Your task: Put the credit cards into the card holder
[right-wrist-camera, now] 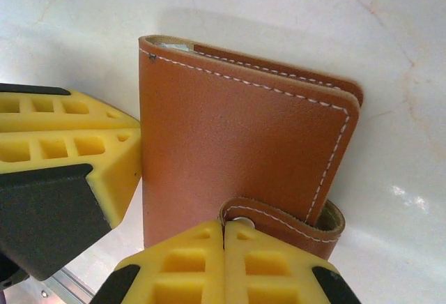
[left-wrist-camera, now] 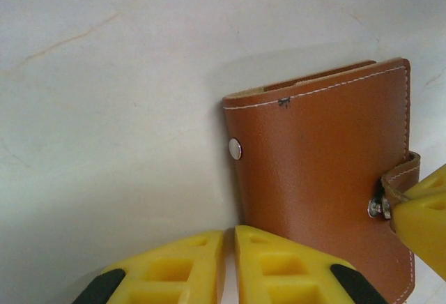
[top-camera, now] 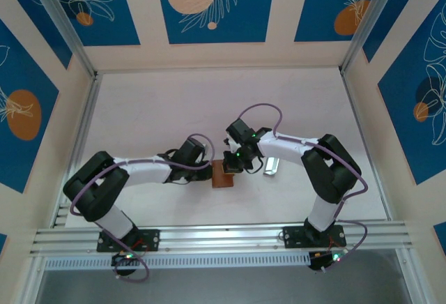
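Right hand point(right-wrist-camera: 223, 259): closed, yellow ribbed fingertips pinched together on the end of the closing strap point(right-wrist-camera: 282, 224) of the small reddish-brown leather-look folding card holder point(right-wrist-camera: 237, 137), right at the strap's metal stud.
Left hand point(left-wrist-camera: 230, 262): narrow, with only a thin slit between its yellow fingertips and nothing in the slit; tips just beside the middle of the card holder's left edge.
Card holder: folded shut, flat on the white marbled counter point(top-camera: 174, 109), between the two hands; white stitching along its edges.
Left wrist view alone: small pale round snap button point(left-wrist-camera: 235, 148) at the cover's left edge; a yellow finger of the right hand at the frame's right side, on the strap beside a second metal stud.
Right wrist view alone: both left-hand fingers pointing at the card holder's long left edge, seemingly touching it; a sliver of greyish lining at the top left corner; strap curled over the lower right edge into a loop.
Top view alone: both arms bent inward, meeting over the card holder in the counter's near middle; a thin silvery-grey rectangular credit card point(top-camera: 272, 166) flat on the counter just right of the right hand, well apart from the card holder's opening.
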